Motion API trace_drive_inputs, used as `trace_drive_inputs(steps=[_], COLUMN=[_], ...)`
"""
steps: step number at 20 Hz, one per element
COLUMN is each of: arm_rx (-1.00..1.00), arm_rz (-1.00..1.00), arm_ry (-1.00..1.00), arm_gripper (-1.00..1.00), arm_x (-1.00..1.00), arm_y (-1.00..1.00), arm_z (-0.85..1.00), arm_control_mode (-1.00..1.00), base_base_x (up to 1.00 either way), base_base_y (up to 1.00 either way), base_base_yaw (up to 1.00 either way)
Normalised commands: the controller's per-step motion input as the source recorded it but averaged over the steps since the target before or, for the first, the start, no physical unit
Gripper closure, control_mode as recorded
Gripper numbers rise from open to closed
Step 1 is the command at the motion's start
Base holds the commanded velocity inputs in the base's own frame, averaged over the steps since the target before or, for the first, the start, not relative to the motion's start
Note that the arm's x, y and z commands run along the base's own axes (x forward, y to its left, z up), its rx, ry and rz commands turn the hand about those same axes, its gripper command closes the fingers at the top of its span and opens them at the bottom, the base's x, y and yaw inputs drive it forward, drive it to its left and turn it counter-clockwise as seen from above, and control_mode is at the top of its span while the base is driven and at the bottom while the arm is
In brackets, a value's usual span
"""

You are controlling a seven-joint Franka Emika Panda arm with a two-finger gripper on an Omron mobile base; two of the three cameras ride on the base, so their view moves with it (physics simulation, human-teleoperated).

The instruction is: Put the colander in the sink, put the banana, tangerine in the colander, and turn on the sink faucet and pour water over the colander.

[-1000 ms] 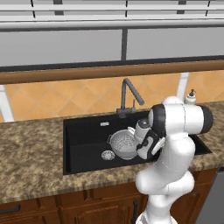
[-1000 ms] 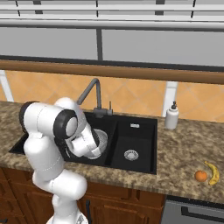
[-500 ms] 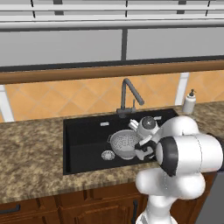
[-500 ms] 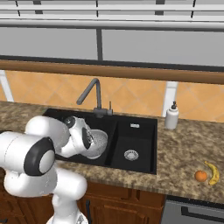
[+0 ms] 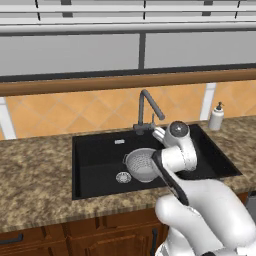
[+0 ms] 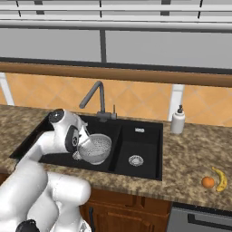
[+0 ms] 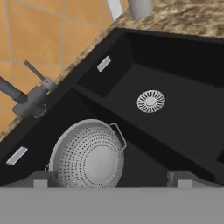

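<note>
**Colander set in the sink, fruit waiting on the worktop**

Nearest the front edge of the speckled brown stone worktop [image 6: 190, 158], toward its right end, lie the small yellow curved banana [image 6: 221, 179] and, touching or just beside it, the small round orange tangerine [image 6: 208, 182]. Further in, the round silver-grey pierced metal colander [image 7: 87, 154] sits upright in the large basin of the black rectangular double-basin sink [image 6: 140, 149], against the divider. The robot's two light grey fingers [image 7: 43, 179] stand wide apart and hold nothing, above the colander. Behind the sink rises the dark grey bent-neck metal faucet [image 5: 148, 107]; a white soap-dispenser bottle [image 6: 177, 121] stands near the worktop's back right.

Judging from this, the first fruit comes next. The arm should lift clear of the sink rim before swinging right, then descend straight over the tangerine or banana so neither is knocked away.

Compared with half a second ago, the arm has swung and its wrist has risen above the colander, which lies where it did.
</note>
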Motion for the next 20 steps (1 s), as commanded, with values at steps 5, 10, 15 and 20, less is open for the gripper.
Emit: trace_drive_inputs(steps=[5, 10, 15, 20], arm_rx=[-0.08, -0.02, 0.00, 0.00], arm_rz=[0.00, -0.01, -0.12, -0.10], arm_ry=[0.04, 0.20, 0.58, 0.77], arm_gripper=[-1.00, -1.00, -1.00, -1.00], arm_x=[-0.99, -0.51, -0.01, 0.24], arm_y=[-0.79, -1.00, -1.00, -1.00], arm_z=[0.81, 0.74, 0.10, -0.12], arm_control_mode=[-1.00, -1.00, -1.00, -1.00], base_base_x=[0.00, 0.00, 0.00, 0.00], base_base_y=[0.00, 0.00, 0.00, 0.00], base_base_yaw=[0.00, 0.00, 0.00, 0.00])
